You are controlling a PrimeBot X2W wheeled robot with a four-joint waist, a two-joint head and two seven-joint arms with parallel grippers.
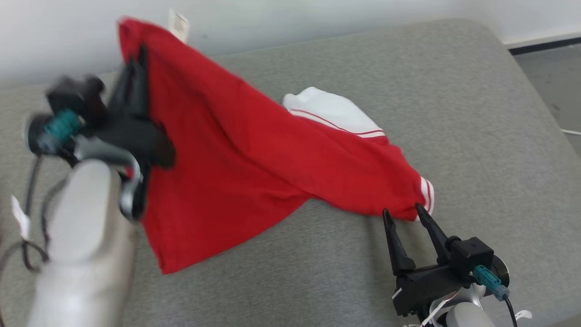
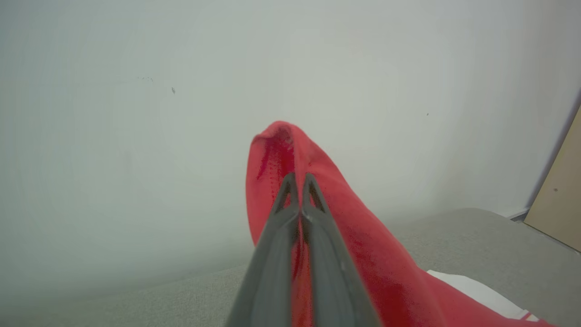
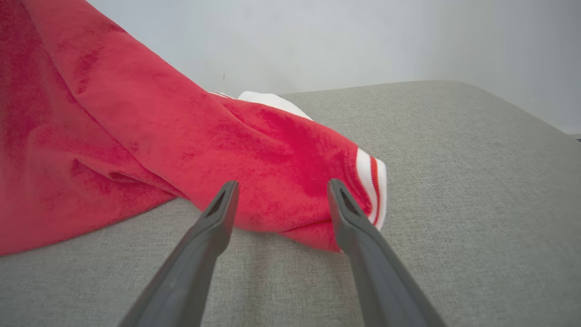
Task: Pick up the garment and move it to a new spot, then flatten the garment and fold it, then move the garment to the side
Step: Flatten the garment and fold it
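Observation:
The garment [image 1: 236, 150] is a red top with white striped cuffs and a white tag at its raised corner. It stretches from the upper left down to the grey cushion. My left gripper [image 1: 136, 63] is shut on its upper edge and holds that corner in the air; in the left wrist view the fingers [image 2: 297, 190] pinch the red cloth [image 2: 317, 181]. My right gripper [image 1: 404, 212] stands open just short of the striped cuff [image 1: 426, 193] lying on the cushion. In the right wrist view the garment [image 3: 281, 168] lies between and just beyond the spread fingers of the right gripper [image 3: 281, 188].
The grey cushioned surface [image 1: 408, 91] runs wide to the right and front. A pale wall [image 1: 317, 13] stands behind it. Floor and a dark baseboard [image 1: 544, 45] show at the far right. A tan panel [image 2: 558, 190] leans at the right in the left wrist view.

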